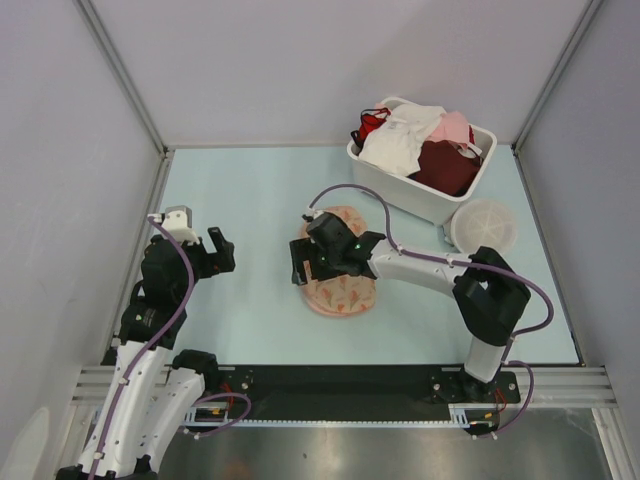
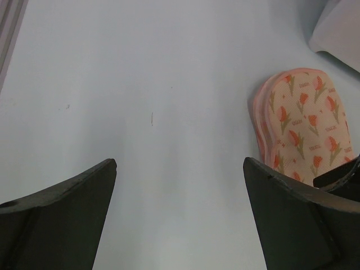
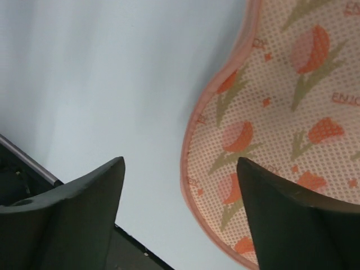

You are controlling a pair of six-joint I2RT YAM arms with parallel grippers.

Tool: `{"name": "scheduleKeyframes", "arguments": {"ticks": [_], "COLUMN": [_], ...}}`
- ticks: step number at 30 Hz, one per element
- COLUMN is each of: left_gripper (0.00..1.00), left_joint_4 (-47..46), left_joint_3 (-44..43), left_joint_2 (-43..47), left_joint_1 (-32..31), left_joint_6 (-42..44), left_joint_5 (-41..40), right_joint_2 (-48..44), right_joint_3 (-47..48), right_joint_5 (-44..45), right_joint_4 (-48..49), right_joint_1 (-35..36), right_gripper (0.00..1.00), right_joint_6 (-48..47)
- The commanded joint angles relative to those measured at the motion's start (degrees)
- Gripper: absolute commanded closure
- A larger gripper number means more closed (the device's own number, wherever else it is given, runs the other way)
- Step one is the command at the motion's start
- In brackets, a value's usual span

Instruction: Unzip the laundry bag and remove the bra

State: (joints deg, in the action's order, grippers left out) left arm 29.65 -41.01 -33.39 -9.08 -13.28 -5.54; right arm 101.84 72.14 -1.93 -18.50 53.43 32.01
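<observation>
The table (image 1: 250,320) holds little. A white bin (image 1: 420,207) of clothes sits at the far right, with a round mesh disc (image 1: 485,225) touching its near side. The bag (image 1: 345,295) lies flat near the middle.

Your right arm (image 1: 430,268) reaches left across the bag and hides its middle from the top camera. The left arm (image 1: 150,300) stands well apart at the left.

The bag looks closed. You cannot see the bra, so it is probably inside.

The right gripper (image 3: 180,169) hangs over the bag's left edge. Its jaws are spread wide and hold nothing, and the pink piping runs below, nearer the right finger. The left gripper (image 2: 180,169) is just as wide and empty, over bare table, with the bag off to its right.

No view shows the zip pull, and that is your main risk. If you close now, you will likely pinch the padded rim rather than the pull. A tug would then drag or lift the whole bag without opening it.

Nothing pins the bag, so even a good grip on the pull may slide it across the smooth top. Bring the left gripper in to hold it, but watch that the arms do not crowd each other.
</observation>
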Motion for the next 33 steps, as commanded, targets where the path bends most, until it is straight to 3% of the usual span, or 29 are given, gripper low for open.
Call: {"name": "scheduleKeyframes", "arguments": {"ticks": [1,10,20,33], "left_gripper": [0.00,0.00,0.00,0.00], "left_joint_4": [-1.96,-1.88,-1.79,-1.96], "left_joint_3": [0.15,0.15,0.06,0.06], "left_joint_2": [-0.10,-0.19,0.08,-0.01], "left_joint_1": [0.47,0.47,0.47,0.47], "left_joint_6": [1.24,1.24,1.24,1.32], "left_joint_5": [0.79,0.97,0.36,1.41], "right_joint_2": [-0.42,-7.61,-26.41,-58.05], "right_joint_3": [4.33,-4.70,-22.63,-25.12], "right_joint_5": [1.84,7.55,10.63,20.04], "right_joint_4": [0.23,3.21,4.36,-14.70], "right_joint_1": [1.50,0.71,-9.12,-20.91], "right_gripper": [0.07,0.02,0.02,0.00], "right_joint_6": [-3.44,-6.61,-5.82,-6.25]}}
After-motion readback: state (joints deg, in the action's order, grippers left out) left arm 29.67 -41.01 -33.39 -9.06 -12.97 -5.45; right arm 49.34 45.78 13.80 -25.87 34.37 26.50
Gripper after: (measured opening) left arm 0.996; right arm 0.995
